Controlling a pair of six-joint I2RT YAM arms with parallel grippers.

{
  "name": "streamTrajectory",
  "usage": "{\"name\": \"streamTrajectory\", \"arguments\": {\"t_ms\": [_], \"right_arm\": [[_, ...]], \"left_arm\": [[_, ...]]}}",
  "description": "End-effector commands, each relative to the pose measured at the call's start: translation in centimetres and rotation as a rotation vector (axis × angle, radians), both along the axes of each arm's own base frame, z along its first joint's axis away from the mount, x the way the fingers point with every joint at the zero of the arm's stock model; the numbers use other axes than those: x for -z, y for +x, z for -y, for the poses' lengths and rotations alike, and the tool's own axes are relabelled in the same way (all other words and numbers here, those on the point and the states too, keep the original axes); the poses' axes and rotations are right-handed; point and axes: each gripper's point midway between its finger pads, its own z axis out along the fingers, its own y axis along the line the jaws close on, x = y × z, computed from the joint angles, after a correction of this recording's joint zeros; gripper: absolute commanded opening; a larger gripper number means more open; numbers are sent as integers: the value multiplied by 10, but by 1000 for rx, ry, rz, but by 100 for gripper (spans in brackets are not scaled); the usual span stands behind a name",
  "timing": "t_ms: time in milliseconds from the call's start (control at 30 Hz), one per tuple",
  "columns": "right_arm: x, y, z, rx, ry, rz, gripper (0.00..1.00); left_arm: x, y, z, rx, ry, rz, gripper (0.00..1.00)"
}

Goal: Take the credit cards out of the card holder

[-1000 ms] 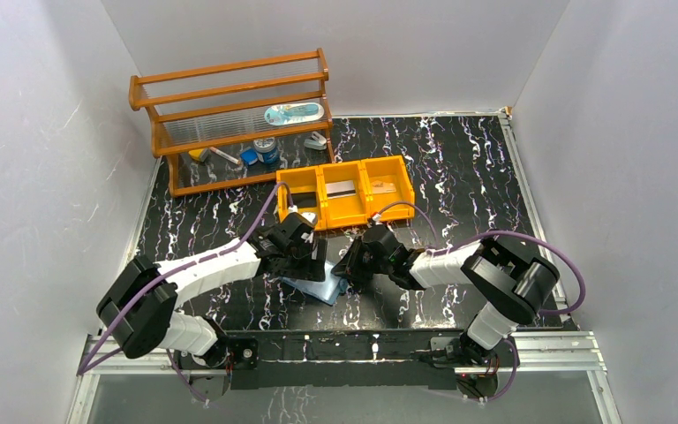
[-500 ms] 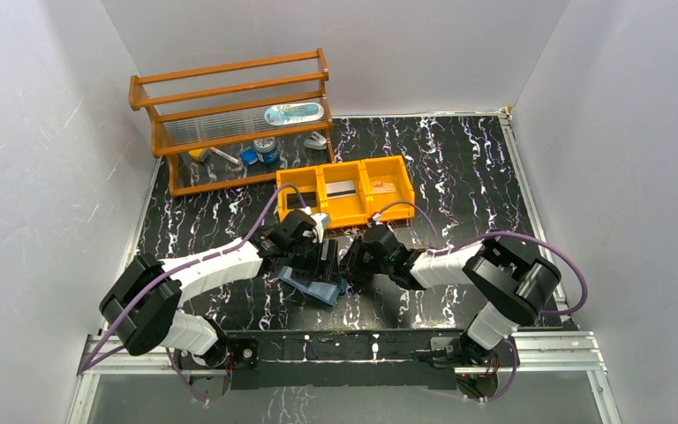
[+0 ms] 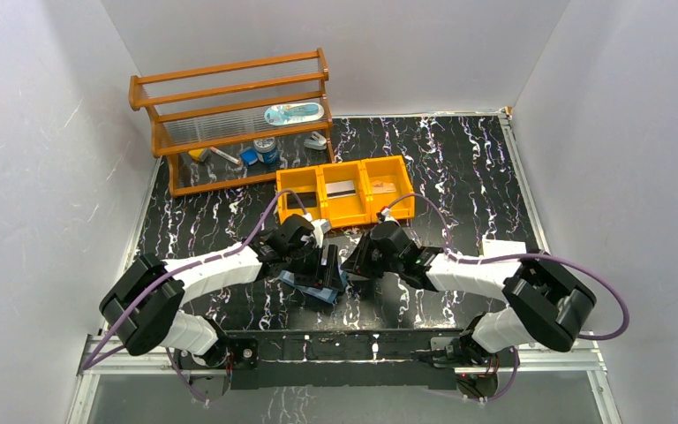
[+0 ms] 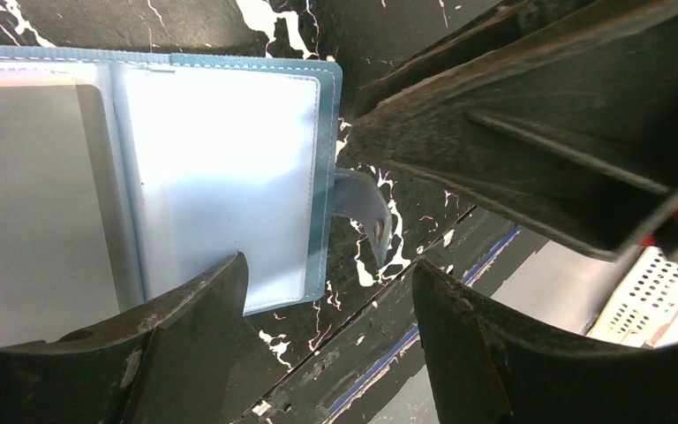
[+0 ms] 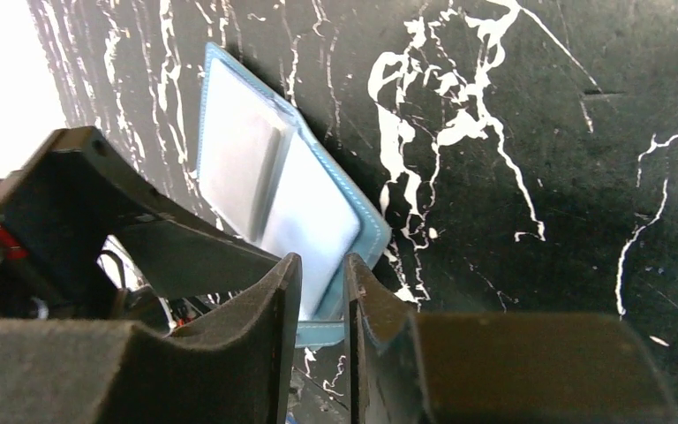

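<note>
The light blue card holder (image 3: 311, 285) lies open on the black table, between the two grippers. In the left wrist view it (image 4: 229, 159) shows clear pockets, with a grey card (image 4: 35, 203) in the left one and the side tab (image 4: 366, 212) hanging free. My left gripper (image 4: 327, 269) is open and empty, over the holder's near right corner. My right gripper (image 5: 322, 265) is shut to a slim gap at the holder's (image 5: 274, 190) tab edge and holds nothing that I can see. In the top view they are the left gripper (image 3: 325, 265) and the right gripper (image 3: 353, 265).
An orange three-compartment tray (image 3: 353, 216) stands just behind the grippers. It holds a dark card (image 3: 298, 201), a silver card (image 3: 342, 188) and a tan card (image 3: 384, 187). A wooden rack (image 3: 229, 124) with small items stands at the back left.
The holder already lay open a second ago. The left gripper has moved right over it. The right arm's elbow has swung out to the right.
</note>
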Motion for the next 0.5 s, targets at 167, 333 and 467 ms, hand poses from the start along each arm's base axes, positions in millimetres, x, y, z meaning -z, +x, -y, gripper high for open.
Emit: {"name": "streamTrajectory", "arguments": {"t_ms": [167,333,467], "right_arm": [[-46,15,-29,-52,131,98,33],[-22,9,-43,-115,131,32,31],[22,-1,-36,-80,82,-81,28]], "left_arm": [[1,-7,-2,8,-17,-19,64],[-6,-2,-5,10,-4,22,64],[-15,5,-13,-8,29,80,64]]}}
